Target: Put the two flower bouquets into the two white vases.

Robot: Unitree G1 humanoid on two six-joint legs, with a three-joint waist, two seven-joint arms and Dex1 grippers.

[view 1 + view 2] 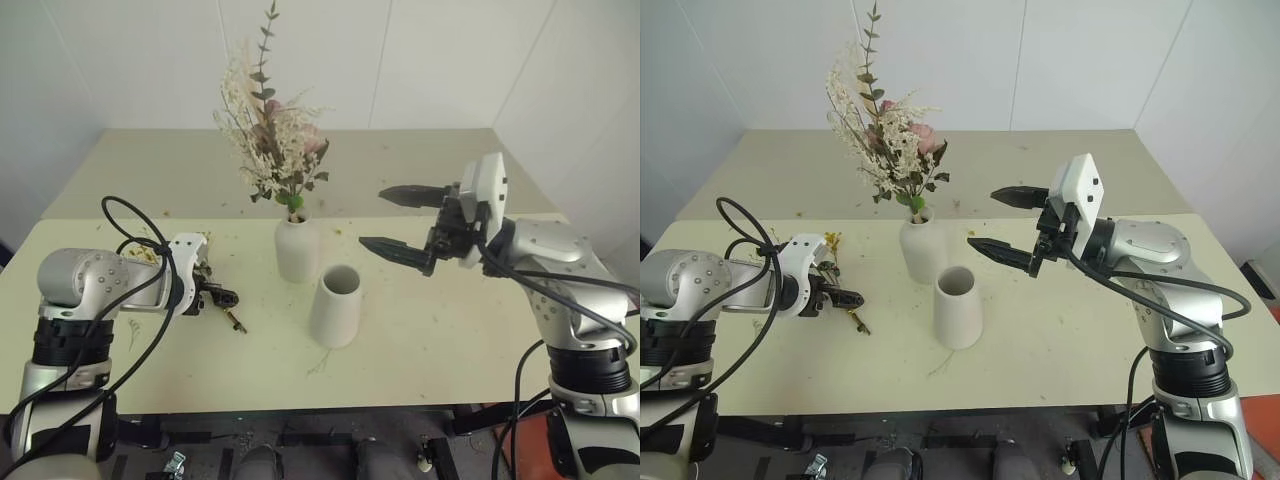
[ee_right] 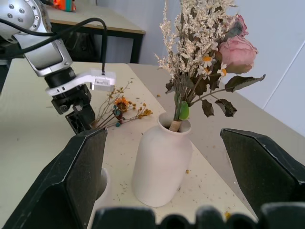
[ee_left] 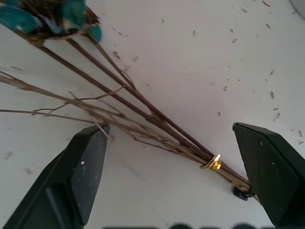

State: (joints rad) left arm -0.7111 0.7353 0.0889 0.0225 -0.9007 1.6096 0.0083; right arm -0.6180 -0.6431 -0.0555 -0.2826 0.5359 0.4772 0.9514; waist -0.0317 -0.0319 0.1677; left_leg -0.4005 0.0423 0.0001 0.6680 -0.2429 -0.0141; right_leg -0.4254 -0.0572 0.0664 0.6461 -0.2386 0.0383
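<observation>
The big bushy bouquet (image 1: 272,135) of cream, pink and green sprigs stands in the bottle-shaped white vase (image 1: 297,250) at the table's middle. Just in front and to the right stands the wide-mouthed white vase (image 1: 335,305), with nothing in it. The small bouquet (image 3: 143,102) of thin stems and yellow-orange flowers (image 2: 124,106) lies flat on the table at the left, bound by a gold band (image 3: 212,163). My left gripper (image 3: 170,128) is open, tilted down over those stems with one finger on each side. My right gripper (image 1: 372,217) hangs open in the air, right of the vases.
Bits of dried plant litter are scattered over the pale table (image 1: 430,340). A second table section (image 1: 400,160) joins behind, against the white wall. A black cable (image 1: 130,215) loops above my left forearm.
</observation>
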